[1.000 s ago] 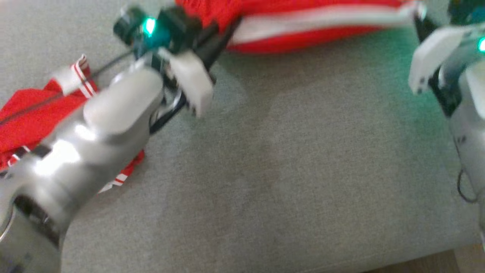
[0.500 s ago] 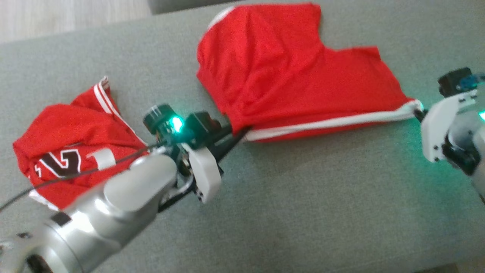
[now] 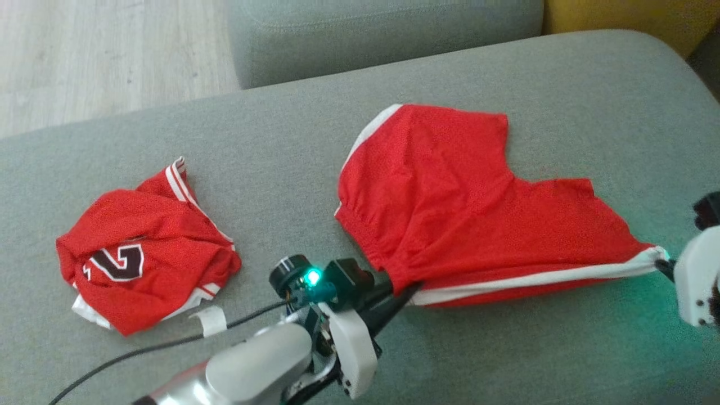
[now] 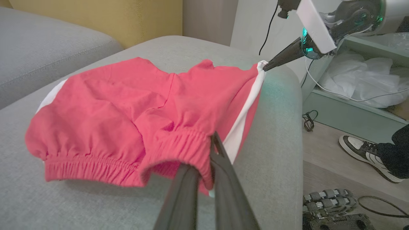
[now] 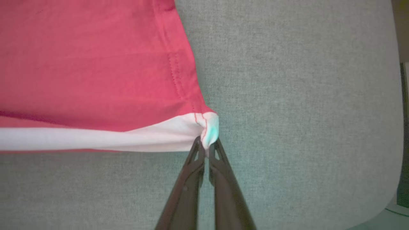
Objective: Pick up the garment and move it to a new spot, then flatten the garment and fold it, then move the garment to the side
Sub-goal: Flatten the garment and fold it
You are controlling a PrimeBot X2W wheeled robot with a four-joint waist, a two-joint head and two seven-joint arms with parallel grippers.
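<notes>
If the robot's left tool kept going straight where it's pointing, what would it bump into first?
The red shorts. The left tool is shut on their waistband, so it would just push deeper into that cloth. Beyond lies the grey sofa cushion; how far is hard to judge.

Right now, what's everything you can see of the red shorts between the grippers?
The red shorts look like thin matte knit, with a gathered elastic waistband and a white side stripe. They lie spread, mildly wrinkled, on the grey sofa cushion, near edge stretched taut. The left gripper is shut on the waistband end, the right gripper on the stripe's hem corner.
</notes>
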